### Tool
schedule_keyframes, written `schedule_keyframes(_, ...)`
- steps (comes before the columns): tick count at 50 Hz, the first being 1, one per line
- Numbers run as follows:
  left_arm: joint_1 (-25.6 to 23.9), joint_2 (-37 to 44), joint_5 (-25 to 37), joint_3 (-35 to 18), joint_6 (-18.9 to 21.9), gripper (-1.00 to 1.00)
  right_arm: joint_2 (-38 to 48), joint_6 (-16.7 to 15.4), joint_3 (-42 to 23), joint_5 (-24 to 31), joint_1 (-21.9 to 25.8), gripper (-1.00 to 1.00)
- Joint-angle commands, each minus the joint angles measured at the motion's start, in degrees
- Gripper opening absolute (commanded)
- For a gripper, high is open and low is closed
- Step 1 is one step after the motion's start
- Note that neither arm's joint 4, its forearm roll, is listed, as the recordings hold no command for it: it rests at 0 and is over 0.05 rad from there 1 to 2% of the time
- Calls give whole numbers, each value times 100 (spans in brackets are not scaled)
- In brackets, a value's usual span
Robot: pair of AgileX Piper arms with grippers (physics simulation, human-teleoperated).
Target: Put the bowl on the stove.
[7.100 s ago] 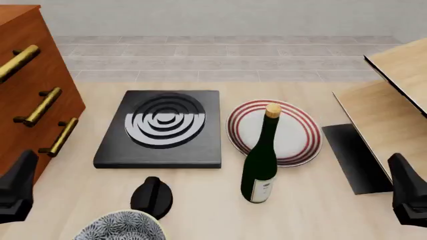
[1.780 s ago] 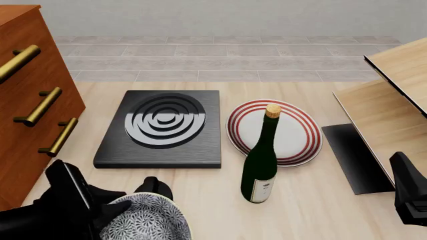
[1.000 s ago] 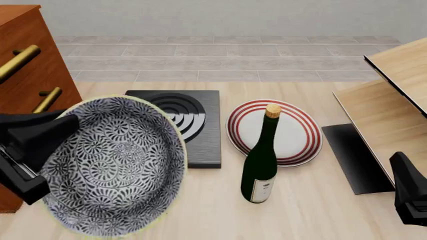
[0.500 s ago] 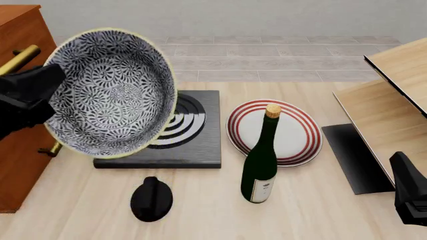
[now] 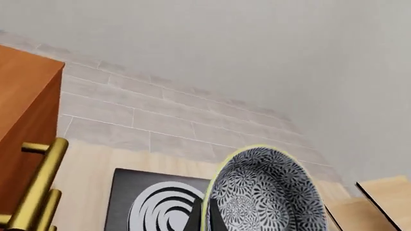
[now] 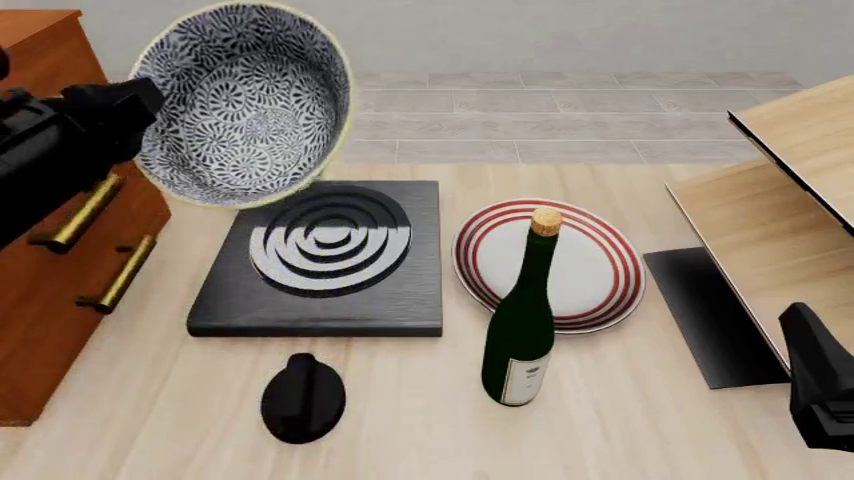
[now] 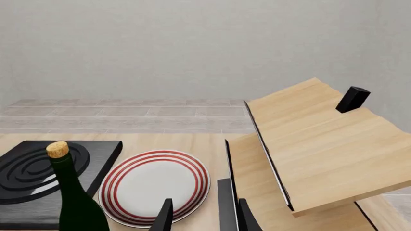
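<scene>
Left gripper (image 6: 134, 105) is gripping the bowl (image 6: 243, 100) by its rim, tilted in the air above the stove's (image 6: 324, 256) far left corner.
Plate (image 6: 550, 264) and bottle (image 6: 523, 320) are sitting right of the stove; right gripper (image 7: 200, 216) is idling, fingers parted.

— What can't be made out?
— The left gripper (image 6: 134, 105): its fingers (image 5: 195, 220) are cut off by the wrist view's edge and hidden behind the bowl (image 6: 240, 100) from the front.
— And on the right?
— The right gripper (image 6: 817, 395) runs off the near right corner; only finger (image 7: 164, 216) tips show.
</scene>
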Motion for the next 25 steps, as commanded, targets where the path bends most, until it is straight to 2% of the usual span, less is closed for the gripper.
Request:
schedule_keyframes(1,66,1139,-197,-685,-109,-100,5,0,-13,6,0,100)
schedule_keyframes(9,-24,1707,-185,-1018,25,-100,-14,1,16,-4,-1,100)
schedule_keyframes(15,-62,2173,-124,-1248,292,-100,5,1,-17,10,0,100)
schedule_keyframes(17,-39,2316,-69,-1320,521,-100,6,1,-23,16,-1,100)
schedule_keyframes(18,-83,2366,-89,-1318,468,-100,12,1,1,-14,-1,100)
schedule_keyframes(25,28,2452,97,-1407,801,-100,11,1,-1,-11,-1,100)
